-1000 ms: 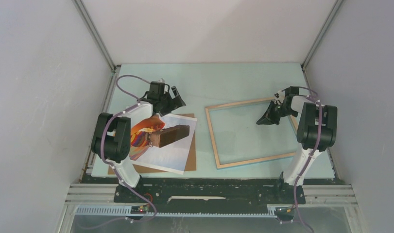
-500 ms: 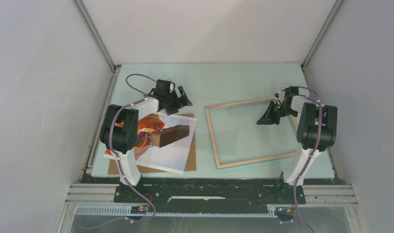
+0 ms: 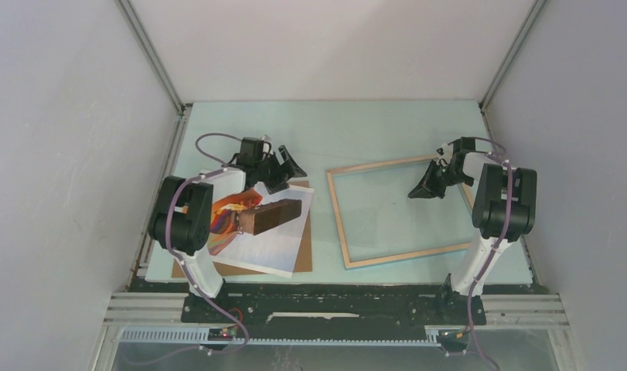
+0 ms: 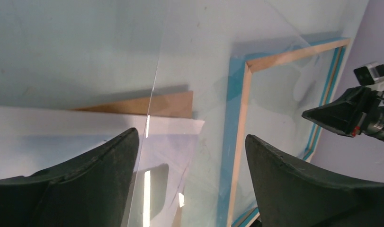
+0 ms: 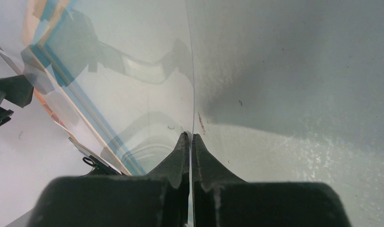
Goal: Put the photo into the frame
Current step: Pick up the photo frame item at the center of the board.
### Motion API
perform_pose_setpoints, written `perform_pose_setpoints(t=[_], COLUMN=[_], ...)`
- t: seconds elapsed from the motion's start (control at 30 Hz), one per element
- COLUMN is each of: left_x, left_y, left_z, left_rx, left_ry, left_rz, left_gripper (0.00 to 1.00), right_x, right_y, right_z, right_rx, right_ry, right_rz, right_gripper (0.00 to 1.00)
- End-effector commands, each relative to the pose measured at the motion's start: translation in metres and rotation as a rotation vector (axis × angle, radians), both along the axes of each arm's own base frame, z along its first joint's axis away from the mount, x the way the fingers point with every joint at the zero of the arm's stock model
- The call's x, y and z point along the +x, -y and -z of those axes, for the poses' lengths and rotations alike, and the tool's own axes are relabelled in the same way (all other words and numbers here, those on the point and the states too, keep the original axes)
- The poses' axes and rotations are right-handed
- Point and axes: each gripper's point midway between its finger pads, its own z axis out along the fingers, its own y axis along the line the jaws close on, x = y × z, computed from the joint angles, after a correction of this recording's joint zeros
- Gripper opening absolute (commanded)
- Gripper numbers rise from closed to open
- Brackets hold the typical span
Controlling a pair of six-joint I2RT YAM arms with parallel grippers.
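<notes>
Since the white-bordered balloon-print paper photo (image 3: 275, 239) lies flat on the brown backing board (image 3: 304, 259), probably light and limp, grip its far corner. The left gripper (image 4: 192, 142) hangs wide above it, and the right gripper (image 5: 190, 137) is pinched, seemingly on a clear pane (image 5: 133, 71).

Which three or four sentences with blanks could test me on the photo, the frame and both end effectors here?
The white-bordered paper photo with orange-red pattern lies on a flat ____ backing board.
In the top view, the thin rectangular light-wood frame lies to the ____ of the photo.
The left end effector has its jaws ____.
The right end effector is ____ on a thin clear sheet.
Missing words: brown, right, open, shut.
</notes>
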Motion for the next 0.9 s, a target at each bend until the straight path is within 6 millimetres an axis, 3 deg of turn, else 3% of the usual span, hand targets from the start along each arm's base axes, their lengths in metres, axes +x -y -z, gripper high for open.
perform_pose_setpoints(t=[0.0, 0.17, 0.37, 0.5, 0.63, 0.87], left_x=[-0.003, -0.013, -0.022, -0.018, -0.017, -0.027], left_y=[-0.006, -0.004, 0.004, -0.029, -0.048, -0.021], left_z=[-0.040, -0.055, -0.056, -0.032, -0.023, 0.000], left_rx=[-0.092, -0.179, -0.272, -0.038, 0.097, 0.072], left_ry=[0.103, 0.125, 0.120, 0.114, 0.123, -0.006], left_rz=[-0.029, -0.028, -0.023, -0.112, -0.155, -0.057], left_gripper=[0.87, 0.80, 0.72, 0.92, 0.98, 1.00], right_x=[0.018, 0.018, 0.018, 0.019, 0.020, 0.022], right_y=[0.001, -0.002, -0.006, -0.007, -0.008, -0.008], right_z=[-0.022, -0.021, -0.023, -0.024, -0.026, -0.029], right_rx=[-0.038, -0.033, -0.028, -0.025, -0.018, -0.011], right_ry=[0.111, 0.107, 0.114, 0.120, 0.127, 0.139], right_rz=[-0.026, -0.031, -0.039, -0.043, -0.043, -0.040], right_gripper=[0.00, 0.00, 0.00, 0.00, 0.00, 0.00])
